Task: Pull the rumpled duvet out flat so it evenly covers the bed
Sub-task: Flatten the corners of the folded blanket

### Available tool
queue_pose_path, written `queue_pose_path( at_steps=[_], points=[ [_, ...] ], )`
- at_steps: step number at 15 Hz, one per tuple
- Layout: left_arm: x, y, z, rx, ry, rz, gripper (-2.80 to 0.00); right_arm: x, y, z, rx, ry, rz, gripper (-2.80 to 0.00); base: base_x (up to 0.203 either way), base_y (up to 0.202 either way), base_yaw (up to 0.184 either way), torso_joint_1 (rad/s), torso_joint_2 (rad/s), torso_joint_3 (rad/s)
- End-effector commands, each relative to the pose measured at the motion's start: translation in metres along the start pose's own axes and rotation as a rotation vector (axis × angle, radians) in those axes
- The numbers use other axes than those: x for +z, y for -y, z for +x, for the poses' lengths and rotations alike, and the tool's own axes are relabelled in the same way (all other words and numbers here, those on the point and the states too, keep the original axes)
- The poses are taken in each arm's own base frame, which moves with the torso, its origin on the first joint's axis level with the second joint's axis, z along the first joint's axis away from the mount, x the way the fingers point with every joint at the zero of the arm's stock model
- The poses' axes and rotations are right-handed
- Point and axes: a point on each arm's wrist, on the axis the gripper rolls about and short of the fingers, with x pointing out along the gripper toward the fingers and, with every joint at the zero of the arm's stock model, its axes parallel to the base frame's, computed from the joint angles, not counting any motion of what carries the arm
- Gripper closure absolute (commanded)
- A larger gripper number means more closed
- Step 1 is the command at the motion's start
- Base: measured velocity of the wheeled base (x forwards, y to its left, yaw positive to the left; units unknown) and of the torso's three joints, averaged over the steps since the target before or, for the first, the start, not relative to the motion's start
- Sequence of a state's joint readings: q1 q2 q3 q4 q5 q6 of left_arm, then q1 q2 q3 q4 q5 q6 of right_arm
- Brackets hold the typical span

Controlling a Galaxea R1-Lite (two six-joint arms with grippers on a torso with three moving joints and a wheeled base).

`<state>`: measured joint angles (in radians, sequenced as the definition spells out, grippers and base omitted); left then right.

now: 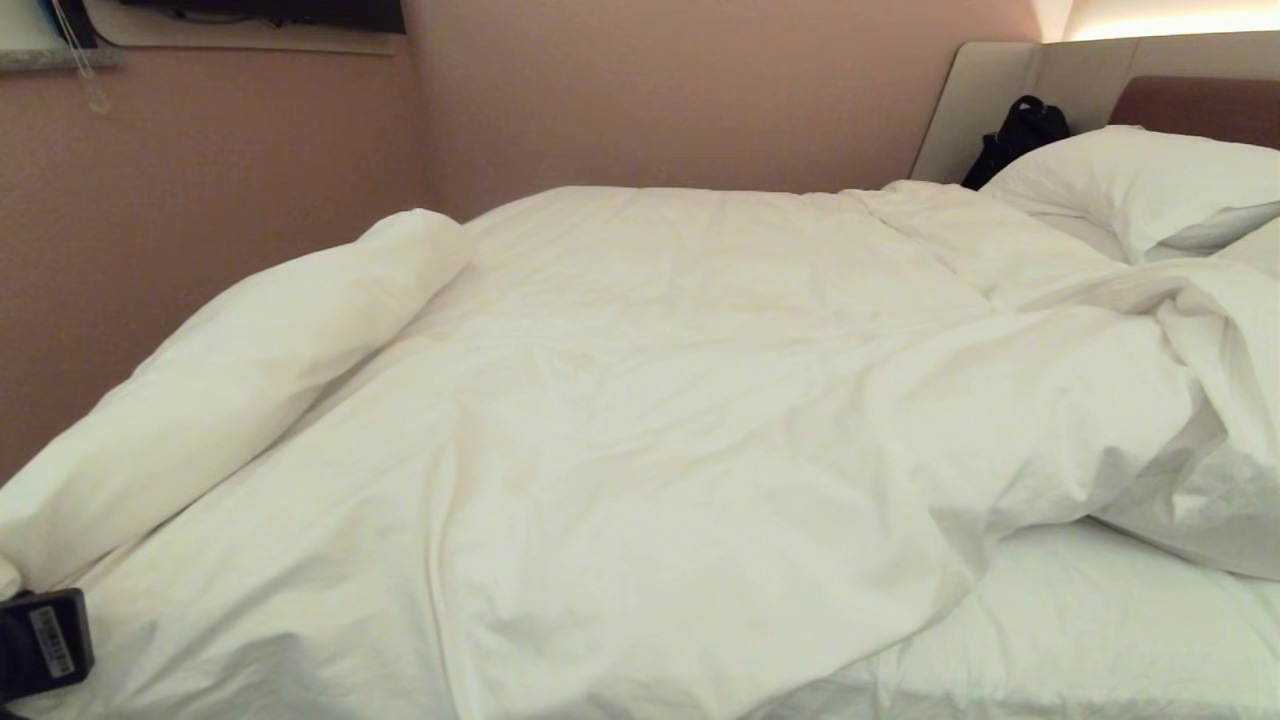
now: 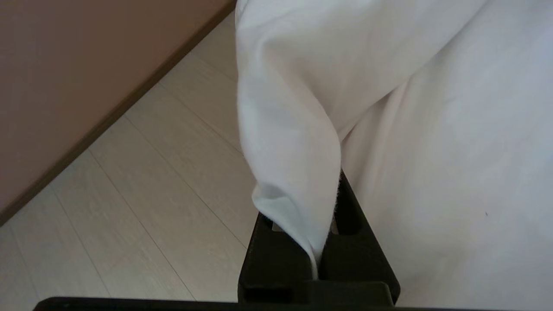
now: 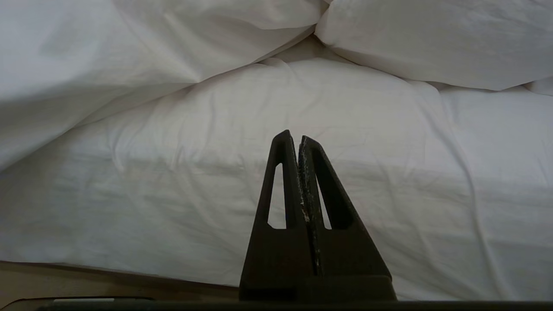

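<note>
Two grippers: one gripping, one idle.
Wall point(image 1: 200, 200): pinkish, along the bed's left side, near the rolled edge.
Left gripper point(image 2: 322, 255): at the bed's left edge, low in the head view's corner; fingers point(image 2: 276, 255) pinched tight on a fold of white cloth, over pale floorboards point(image 2: 142, 194).
Rolled edge point(image 1: 230, 390): left margin of the duvet, curled up into a long bolster from the near corner back toward the wall.
Duvet point(image 1: 640, 400): spread over the middle of the bed, softly creased; bunched and folded back at right near the pillows.
Bed point(image 1: 1090, 620): bare white sheet exposed at near right, where the duvet does not reach.
Pillows point(image 1: 1140, 180): against the padded headboard point(image 1: 1190, 105), far right.
Black bag point(image 1: 1015, 135): wedged behind the pillows by the headboard.
Right gripper point(image 3: 300, 142): fingers closed on nothing, aimed at the sheeted side of the mattress below the pillows.
Step in hand (judged): drawing the left edge outward to unroll the bolster.
Method advised: pull low and steady toward the wall side, keep the pinch firm on the thin fold, stop once the roll lies flat; the bunched right side needs separate handling.
</note>
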<state>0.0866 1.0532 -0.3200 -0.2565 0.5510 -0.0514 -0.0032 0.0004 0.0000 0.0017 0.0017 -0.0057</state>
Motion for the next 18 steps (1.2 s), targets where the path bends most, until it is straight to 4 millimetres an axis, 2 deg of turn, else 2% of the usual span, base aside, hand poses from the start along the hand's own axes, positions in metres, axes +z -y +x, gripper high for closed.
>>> queue_pose_path(
  at_steps=[1,8,9,13,15,18],
  points=[
    [-0.009,-0.003,-0.004,0.001,-0.01,-0.001,0.0,0.0,0.0,0.0,0.0,0.001,0.0,0.0,0.0,0.0,0.0,0.0,0.0,0.0],
    [-0.022,-0.005,-0.007,0.001,-0.028,0.002,0.0,0.0,0.0,0.0,0.001,0.001,0.0,0.0,0.0,0.0,0.0,0.0,0.0,0.0],
    [-0.02,-0.005,-0.006,0.0,-0.026,0.0,-2.8,0.0,0.0,0.0,0.0,0.001,0.0,0.0,0.0,0.0,0.0,0.0,0.0,0.0],
    [-0.009,-0.006,-0.01,-0.007,0.026,-0.056,-2.8,0.0,0.0,0.0,0.0,0.001,0.0,0.0,0.0,0.0,0.0,0.0,0.0,0.0],
    [0.006,-0.009,-0.015,-0.016,0.081,-0.148,-2.8,0.0,0.0,0.0,0.0,0.001,0.0,0.0,0.0,0.0,0.0,0.0,0.0,0.0],
    [0.037,-0.018,-0.032,-0.044,0.222,-0.321,-2.8,0.0,0.0,0.0,0.002,0.001,0.0,0.0,0.0,0.0,0.0,0.0,0.0,0.0]
  ],
)
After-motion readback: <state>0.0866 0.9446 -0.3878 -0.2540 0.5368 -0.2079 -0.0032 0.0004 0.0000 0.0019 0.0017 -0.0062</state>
